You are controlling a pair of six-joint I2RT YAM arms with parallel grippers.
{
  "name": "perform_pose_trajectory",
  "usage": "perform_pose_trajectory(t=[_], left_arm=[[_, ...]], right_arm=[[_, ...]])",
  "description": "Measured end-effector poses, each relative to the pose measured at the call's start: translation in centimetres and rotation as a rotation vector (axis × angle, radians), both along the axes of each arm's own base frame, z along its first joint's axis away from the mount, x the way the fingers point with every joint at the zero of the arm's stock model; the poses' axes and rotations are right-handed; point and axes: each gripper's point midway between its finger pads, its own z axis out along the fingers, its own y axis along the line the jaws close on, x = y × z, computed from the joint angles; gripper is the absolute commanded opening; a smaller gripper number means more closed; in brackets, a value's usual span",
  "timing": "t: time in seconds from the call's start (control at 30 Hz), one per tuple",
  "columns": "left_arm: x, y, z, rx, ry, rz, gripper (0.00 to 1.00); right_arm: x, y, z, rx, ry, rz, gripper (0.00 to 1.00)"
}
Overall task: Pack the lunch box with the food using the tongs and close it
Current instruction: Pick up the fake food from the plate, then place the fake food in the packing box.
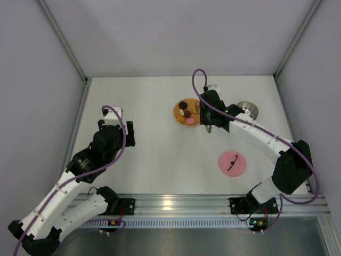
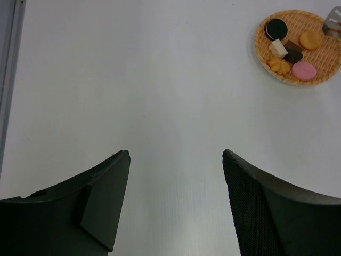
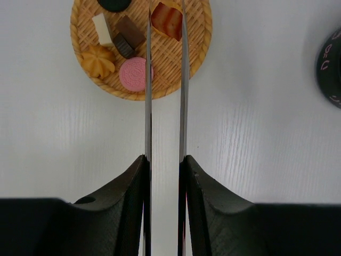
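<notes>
My right gripper (image 3: 165,158) is shut on the tongs (image 3: 148,96), a finger pressing each silver arm. The arms run forward over a woven mat (image 3: 194,50) that holds the food. An orange-brown piece (image 3: 166,20) sits between the tong tips, which look to be touching its sides. A pink round piece (image 3: 134,73), a yellow cookie (image 3: 98,60) and brown pieces (image 3: 128,37) lie to its left. The steel lunch box (image 1: 248,110) stands right of my right gripper (image 1: 203,111). My left gripper (image 2: 176,154) is open over bare table, far left of the mat (image 1: 186,112).
A pink disc lid (image 1: 233,162) lies on the table in front of the right arm. White walls close in the table at the back and both sides. From the left wrist, the mat (image 2: 319,69) with the food is at the upper right.
</notes>
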Motion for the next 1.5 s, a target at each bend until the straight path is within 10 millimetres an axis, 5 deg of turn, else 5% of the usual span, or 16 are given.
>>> perform_pose_trajectory(t=[0.27, 0.53, 0.67, 0.9, 1.5], left_arm=[[0.0, 0.0, 0.0, 0.0, 0.0, 0.0, 0.75], [0.0, 0.0, 0.0, 0.0, 0.0, 0.0, 0.75], [0.0, 0.0, 0.0, 0.0, 0.0, -0.001, 0.75], [0.0, 0.0, 0.0, 0.0, 0.0, 0.0, 0.75], [0.0, 0.0, 0.0, 0.0, 0.0, 0.0, 0.75]], right_arm=[[-0.2, -2.8, 4.8, 0.052, -0.1, -0.053, 0.22], [-1.3, -12.3, 8.1, 0.078, -0.193, -0.264, 0.23], [-2.5, -15.5, 7.0, 0.057, -0.184, -0.336, 0.24], [-3.8, -18.1, 3.5, 0.006, -0.106, -0.395, 0.24], [-3.9, -18.9, 2.1, -0.015, -0.072, -0.412, 0.45]])
